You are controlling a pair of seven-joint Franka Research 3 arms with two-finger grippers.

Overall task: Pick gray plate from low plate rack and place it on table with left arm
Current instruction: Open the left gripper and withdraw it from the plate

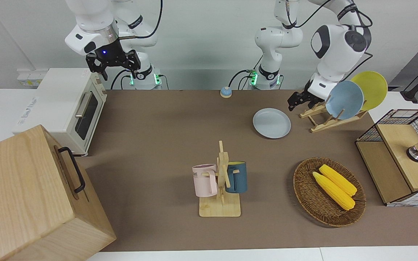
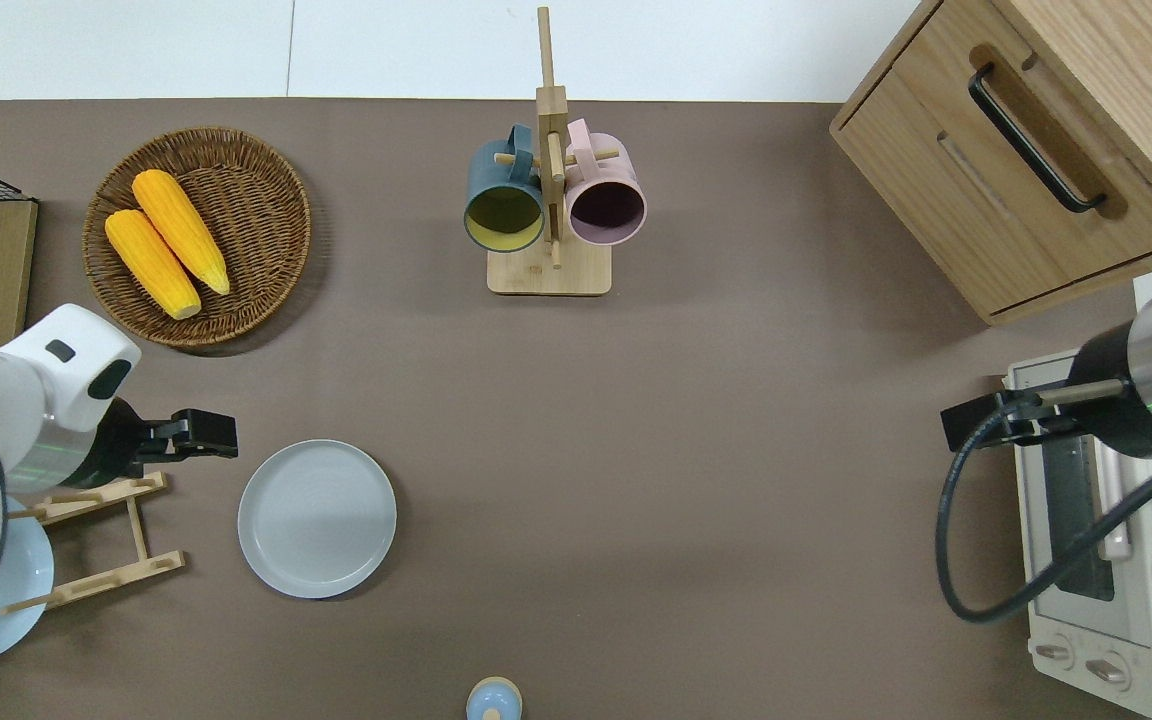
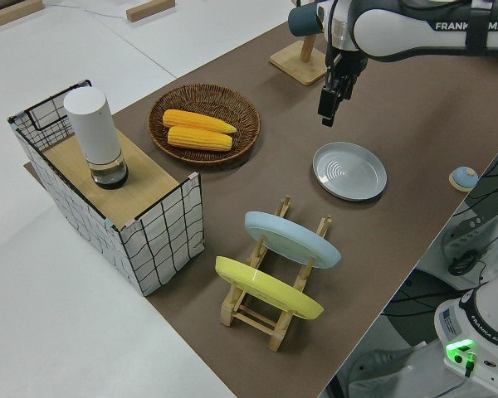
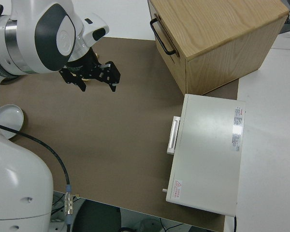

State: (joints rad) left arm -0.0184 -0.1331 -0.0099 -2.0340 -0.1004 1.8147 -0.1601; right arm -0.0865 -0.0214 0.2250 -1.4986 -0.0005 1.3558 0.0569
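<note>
The gray plate (image 1: 271,123) lies flat on the table (image 1: 165,134), beside the low plate rack (image 1: 323,121) toward the left arm's end; it also shows in the overhead view (image 2: 317,518) and the left side view (image 3: 349,171). My left gripper (image 2: 219,441) is open and empty, raised over bare table just off the plate's rim, near the rack's (image 2: 96,540) end; it also shows in the front view (image 1: 296,102). A sky-blue plate (image 1: 344,99) and a yellow plate (image 1: 370,88) still lean in the rack. My right arm is parked, its gripper (image 1: 119,71) open.
A wicker basket (image 1: 299,181) with two corn cobs and a mug stand (image 1: 221,181) with two mugs stand farther from the robots. A wire crate (image 1: 401,156), a toaster oven (image 1: 64,108), a wooden cabinet (image 1: 31,195) and a small blue bell (image 1: 225,92) line the table's ends and near edge.
</note>
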